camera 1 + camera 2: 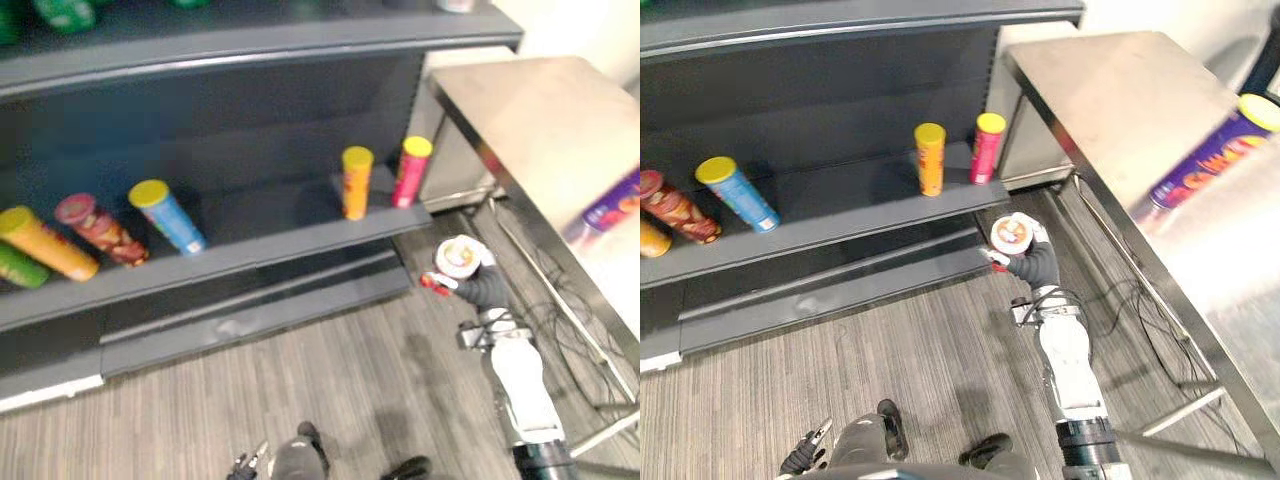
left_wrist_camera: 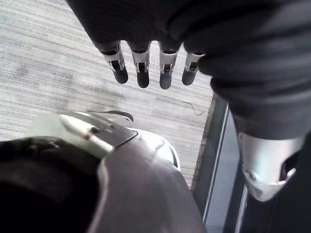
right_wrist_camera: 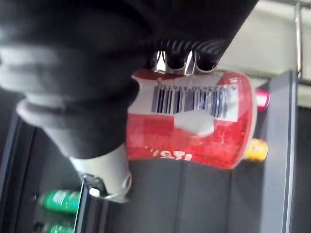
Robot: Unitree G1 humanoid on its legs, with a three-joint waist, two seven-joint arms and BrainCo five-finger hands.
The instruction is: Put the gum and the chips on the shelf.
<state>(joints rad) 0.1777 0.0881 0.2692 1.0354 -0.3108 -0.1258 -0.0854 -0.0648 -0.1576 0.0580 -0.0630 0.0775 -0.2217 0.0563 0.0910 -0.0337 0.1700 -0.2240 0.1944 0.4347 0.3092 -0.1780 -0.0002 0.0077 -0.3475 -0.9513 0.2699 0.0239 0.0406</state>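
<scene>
Row of cans (image 1: 357, 182) on the shelf (image 1: 270, 215), table (image 1: 530, 110) to its right, another can (image 1: 612, 208) on the table.

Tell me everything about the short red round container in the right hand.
The short red round container looks plastic, with a white barcode label on its side and a white top bearing an orange picture. The right hand, fingers curled round it, holds it aloft, top up, near the right end of the dark lower shelf.

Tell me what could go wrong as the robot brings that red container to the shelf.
The orange can and pink can stand upright at the right end of the shelf, nearest the right hand holding the red container; setting it there might topple them. The purple can standing on the steel table may topple.
</scene>
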